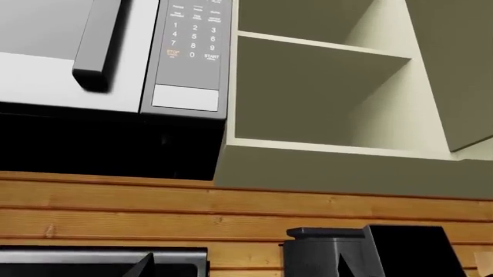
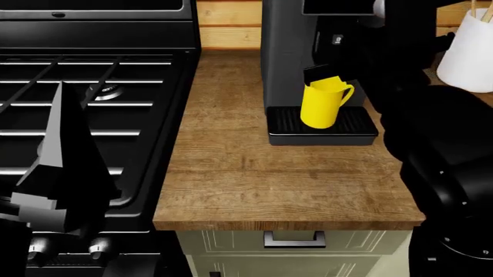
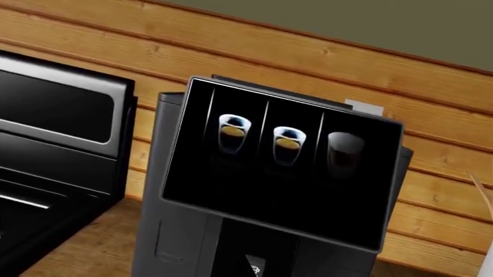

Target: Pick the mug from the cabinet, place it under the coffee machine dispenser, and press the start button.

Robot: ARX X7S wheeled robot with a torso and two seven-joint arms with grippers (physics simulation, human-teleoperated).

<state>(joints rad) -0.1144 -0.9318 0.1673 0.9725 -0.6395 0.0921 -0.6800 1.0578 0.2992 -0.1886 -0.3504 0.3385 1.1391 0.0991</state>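
The yellow mug [image 2: 322, 105] stands upright on the ribbed black drip tray [image 2: 358, 124] of the dark grey coffee machine [image 2: 283, 57], right under the black dispenser [image 2: 318, 73]. A tiny dark button with a pale icon [image 2: 337, 39] sits on the black panel above it. My right arm [image 2: 419, 98] reaches up beside the machine. Its gripper [image 3: 257, 266] shows as one closed tip in front of the machine's face, below the screen with three cup pictures [image 3: 281, 156], and holds nothing. My left gripper [image 1: 246, 271] is raised over the stove, tips wide apart and empty.
A black gas stove [image 2: 92, 86] fills the left. The wooden counter [image 2: 277, 184] has its front edge near me. A white crock [image 2: 468, 55] stands right of the machine. The left wrist view shows a microwave [image 1: 115, 57] and an open cabinet with bare shelves [image 1: 324, 98].
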